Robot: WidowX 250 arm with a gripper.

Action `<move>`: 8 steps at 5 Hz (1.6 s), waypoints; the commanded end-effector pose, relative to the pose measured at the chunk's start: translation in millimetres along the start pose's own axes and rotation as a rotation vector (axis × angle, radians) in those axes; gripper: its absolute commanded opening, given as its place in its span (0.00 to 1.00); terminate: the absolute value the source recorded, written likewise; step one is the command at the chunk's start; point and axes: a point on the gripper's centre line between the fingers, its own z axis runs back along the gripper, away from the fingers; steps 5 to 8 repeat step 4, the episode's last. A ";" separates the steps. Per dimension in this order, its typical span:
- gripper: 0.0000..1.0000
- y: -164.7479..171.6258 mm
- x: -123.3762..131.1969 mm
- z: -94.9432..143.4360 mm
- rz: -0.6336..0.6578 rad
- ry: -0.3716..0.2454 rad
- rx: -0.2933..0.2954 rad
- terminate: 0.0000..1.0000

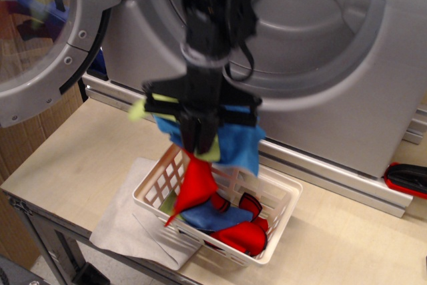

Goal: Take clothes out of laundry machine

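Note:
My gripper (pixel 197 139) hangs over the left part of the white basket (pixel 277 235), in front of the laundry machine (pixel 347 98). It is shut on a bunch of cloths: a red cloth (pixel 193 183) dangles down into the basket, a blue cloth (pixel 237 143) hangs on the right, and a lime green cloth (pixel 139 109) sticks out to the left. The drum (pixel 313 11) shows no cloths in the part I can see. The round door (pixel 40 38) stands open at left. More blue cloth (pixel 220 217) and red cloth (pixel 241 237) lie in the basket.
A flat pale grey cloth (pixel 123 221) lies under the basket's left side on the wooden table (pixel 73 158). A red and black object (pixel 407 179) lies at the right edge. The table's front edge runs at lower left.

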 end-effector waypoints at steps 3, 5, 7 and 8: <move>0.00 -19.1 -11.1 -38.5 0.039 -0.091 -0.120 0.00; 0.00 -13.2 -12.9 -40.7 0.078 -0.080 -0.109 1.00; 0.00 -13.2 -12.9 -40.7 0.078 -0.080 -0.109 1.00; 0.00 -13.2 -12.9 -40.7 0.078 -0.080 -0.109 1.00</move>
